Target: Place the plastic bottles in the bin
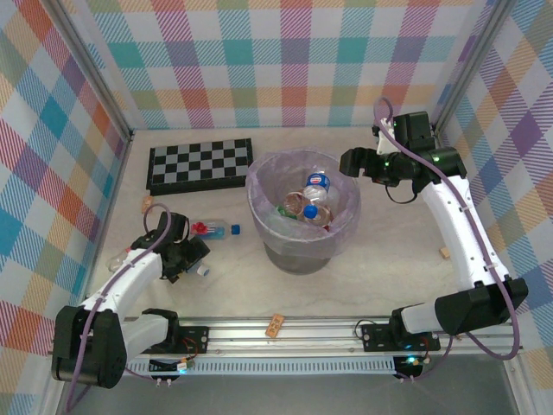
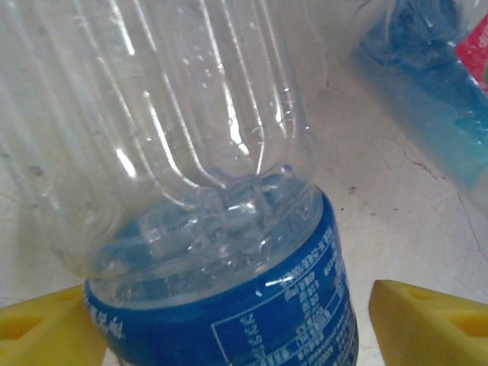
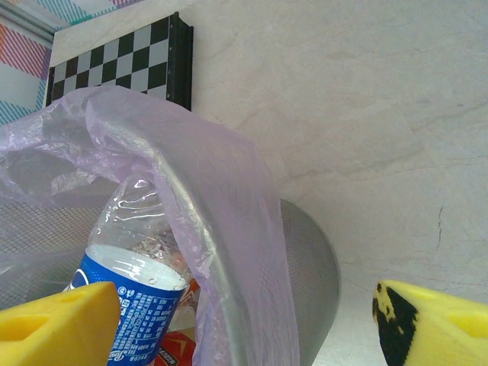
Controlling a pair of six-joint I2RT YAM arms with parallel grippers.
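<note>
my left gripper [image 2: 229, 301] stands spread around a clear ribbed plastic bottle with a blue label [image 2: 191, 152], which lies near the left edge of the table [image 1: 389, 259] and is not pinched yet. if i close off-centre, i fear the smooth round body slips out and rolls away. the right gripper [image 3: 244, 293] hangs spread and empty over the right rim of the round grey bin with a lilac bag [image 1: 298, 255].

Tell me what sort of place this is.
Probably a robot test cell, not a home: checked cloth walls box in a tabletop, a left arm and right arm are mounted on an aluminium rail at its near edge, and a lined bin stands mid-table.
</note>
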